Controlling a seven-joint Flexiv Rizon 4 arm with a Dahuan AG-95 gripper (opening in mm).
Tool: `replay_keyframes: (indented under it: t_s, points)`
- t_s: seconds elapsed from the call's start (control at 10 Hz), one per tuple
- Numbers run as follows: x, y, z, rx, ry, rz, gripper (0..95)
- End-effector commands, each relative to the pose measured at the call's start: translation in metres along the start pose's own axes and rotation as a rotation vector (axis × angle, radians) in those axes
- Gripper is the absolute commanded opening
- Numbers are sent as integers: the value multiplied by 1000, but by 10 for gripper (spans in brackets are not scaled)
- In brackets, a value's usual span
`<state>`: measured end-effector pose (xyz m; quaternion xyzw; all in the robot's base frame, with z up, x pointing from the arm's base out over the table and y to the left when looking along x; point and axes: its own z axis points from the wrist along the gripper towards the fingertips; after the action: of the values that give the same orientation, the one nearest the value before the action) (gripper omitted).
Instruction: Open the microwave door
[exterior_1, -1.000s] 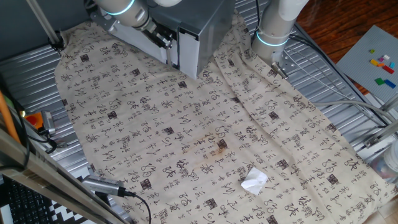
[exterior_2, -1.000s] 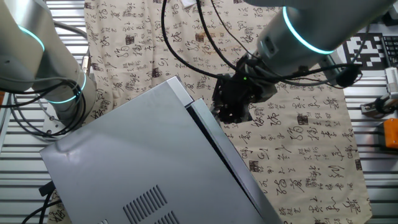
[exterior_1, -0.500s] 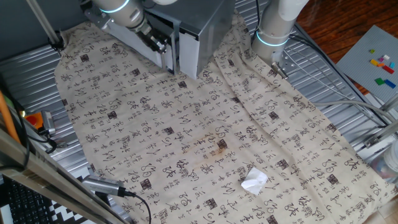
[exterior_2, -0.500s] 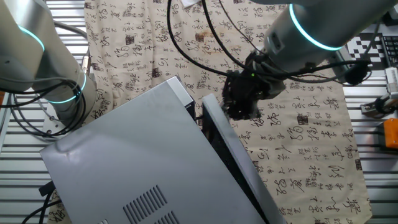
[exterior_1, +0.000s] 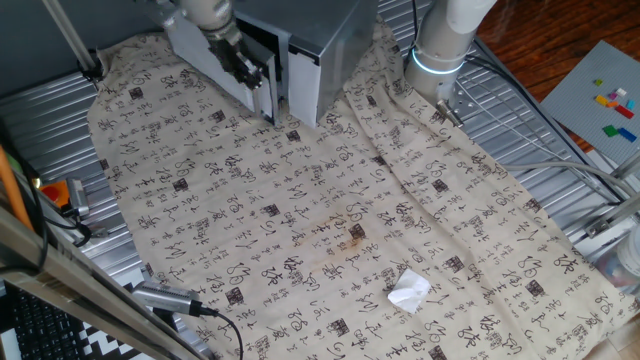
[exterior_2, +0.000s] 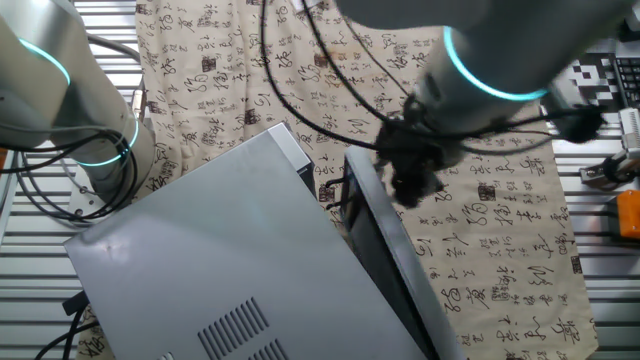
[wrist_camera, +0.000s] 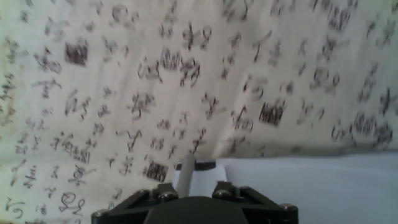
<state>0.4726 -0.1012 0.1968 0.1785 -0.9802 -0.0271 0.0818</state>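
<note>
The microwave (exterior_1: 330, 35) is a silver-grey box at the far end of the patterned cloth, with its white control strip (exterior_1: 304, 88) facing me. The other fixed view shows its top (exterior_2: 200, 260). The microwave door (exterior_1: 205, 55) stands partly swung out, with a dark gap between it and the box; it also shows edge-on (exterior_2: 385, 250). My black gripper (exterior_1: 246, 68) sits at the door's free edge (exterior_2: 412, 180). In the hand view the gripper (wrist_camera: 189, 183) is over the door's pale surface (wrist_camera: 311, 186). Its jaws stand slightly open.
A second arm's base (exterior_1: 440, 50) stands right of the microwave, and shows in the other fixed view (exterior_2: 95, 130). A crumpled white paper (exterior_1: 409, 290) lies on the cloth (exterior_1: 300, 200) near the front. An orange item (exterior_1: 55, 190) is at the left edge.
The door has swung further out from the microwave and the gap has widened. My gripper has moved outward with the door's free edge.
</note>
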Motion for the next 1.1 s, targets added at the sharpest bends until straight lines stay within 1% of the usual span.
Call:
replay_keyframes:
  t_s: [0.1, 0.2, 0.3, 0.7, 0.8, 0.9, 1.0, 1.1]
  points:
    - [-21, -2, -5, 3, 21, -6, 760]
    - [-29, -5, -10, 6, 24, -8, 760]
    - [-33, -6, -13, 8, 25, -8, 760]
    - [-63, -12, -32, 11, 37, -3, 760]
    - [-68, -12, -35, 11, 45, 15, 380]
    - [-69, -12, -36, 13, 46, 29, 190]
    - [-71, -12, -38, 7, 48, 38, 0]
    - [-72, -11, -40, 1, 44, 49, 0]
